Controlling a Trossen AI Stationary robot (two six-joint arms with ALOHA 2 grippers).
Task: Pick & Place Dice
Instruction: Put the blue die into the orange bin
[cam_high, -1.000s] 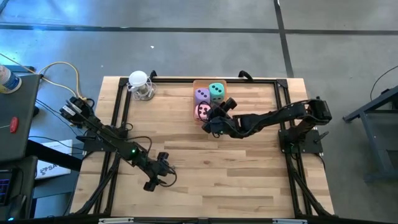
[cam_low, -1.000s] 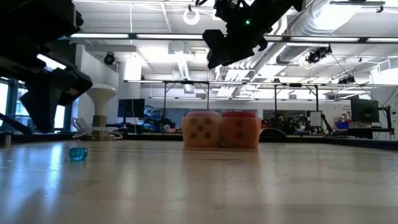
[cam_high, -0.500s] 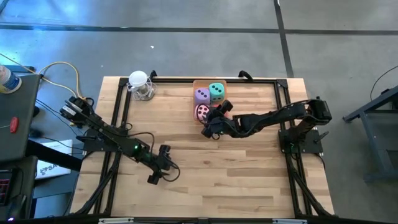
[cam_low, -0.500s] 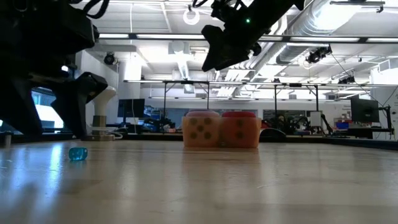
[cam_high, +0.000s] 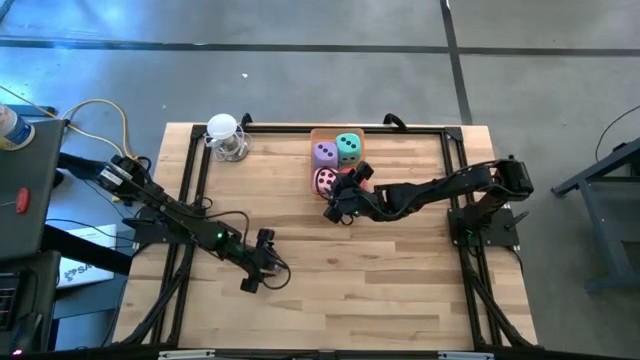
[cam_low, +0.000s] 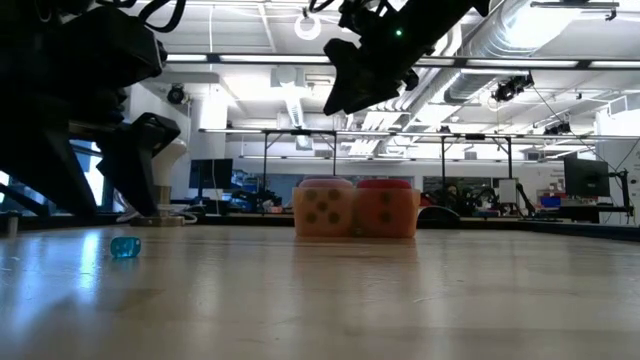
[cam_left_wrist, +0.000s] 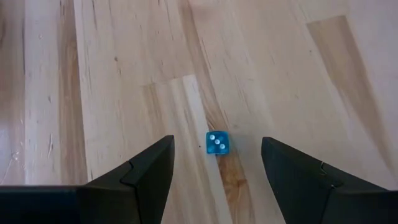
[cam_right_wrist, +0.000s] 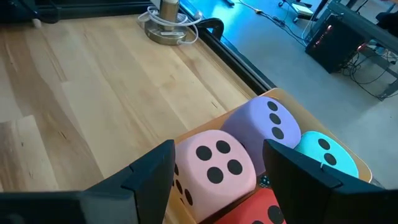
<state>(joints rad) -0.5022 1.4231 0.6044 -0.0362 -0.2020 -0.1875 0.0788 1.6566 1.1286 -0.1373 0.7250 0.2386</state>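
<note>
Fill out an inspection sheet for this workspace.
Surface: pale wood table, black frame round its edges.
Job's things: pink die, purple die, teal die and red die packed in an orange bin.
Clutter: small blue die on the table; white stand at a far corner.
Hands: left hand open, straddling the blue die; right hand open above the bin.
Cables: yellow cable off the table's left.
Surroundings: grey floor, lit workshop.
</note>
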